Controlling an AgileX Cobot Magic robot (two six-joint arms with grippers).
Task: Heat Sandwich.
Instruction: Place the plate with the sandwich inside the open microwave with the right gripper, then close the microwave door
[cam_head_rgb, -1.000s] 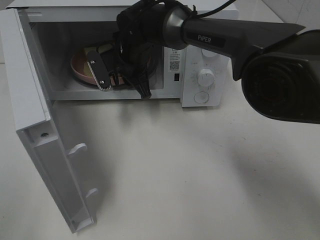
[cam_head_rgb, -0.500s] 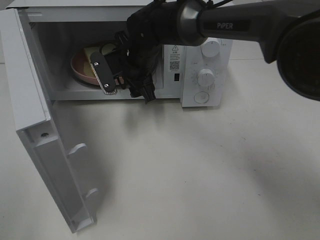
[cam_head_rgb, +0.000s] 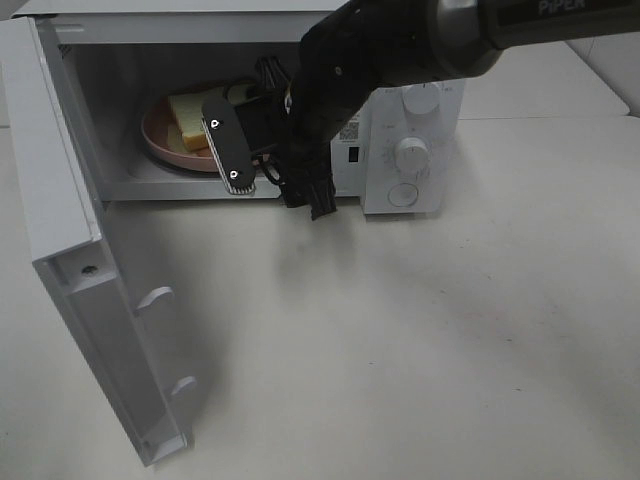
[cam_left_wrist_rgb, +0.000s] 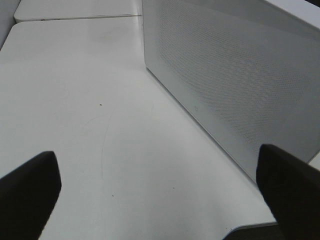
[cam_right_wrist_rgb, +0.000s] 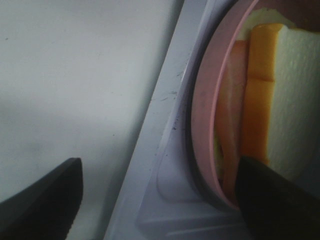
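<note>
The right gripper (cam_head_rgb: 280, 198) stood released, its jaws spread wide and holding nothing, at the mouth of the microwave (cam_head_rgb: 445, 175). One finger (cam_head_rgb: 228, 148) showed a flat metal face with two screw heads. In the wrist view the same gripper (cam_right_wrist_rgb: 160, 205) hung just beside the smooth pink rim of the round plate (cam_right_wrist_rgb: 205, 115).

The sandwich (cam_head_rgb: 190, 118) lay on that plate inside the oven: soft white bread, an orange-brown crust and a pale pink layer. White lettering on the dark arm (cam_head_rgb: 470, 35), cut off by the frame edge, seemed to read "PiPER". A sticker (cam_head_rgb: 350, 130) with a square code sat beside two round white knobs (cam_head_rgb: 412, 155); its small print was unreadable.

The left gripper (cam_left_wrist_rgb: 160, 195) was also wide open, over the matte white table (cam_left_wrist_rgb: 75, 100) by the finely dotted door (cam_left_wrist_rgb: 225, 75).
</note>
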